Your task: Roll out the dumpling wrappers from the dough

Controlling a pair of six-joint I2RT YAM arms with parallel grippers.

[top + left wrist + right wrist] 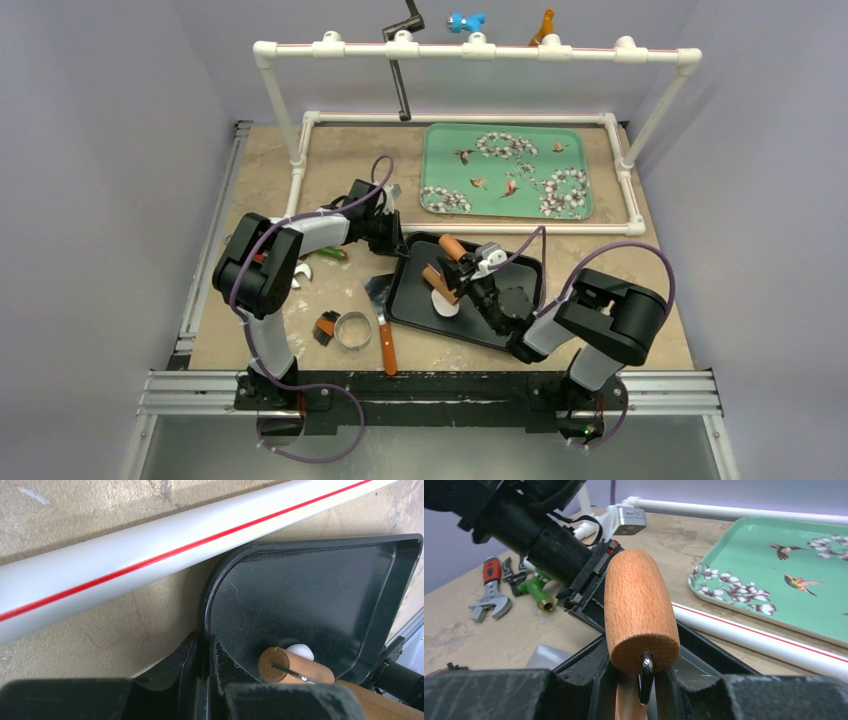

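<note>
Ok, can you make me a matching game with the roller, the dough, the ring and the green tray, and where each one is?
Things:
1 roller
2 dough
3 ring
4 green tray

Places:
A inside the white pipe frame
B on the table, in no tray or frame
C held in the right tool
D lying flat in the black tray

Pairs: 1-C, 2-D, 3-B, 4-A

A robotics lab test cell: plain grey walls [100, 120], white PVC pipe frame [478, 50], aluminium mounting rail [430, 385], stray wrench [490, 600].
</note>
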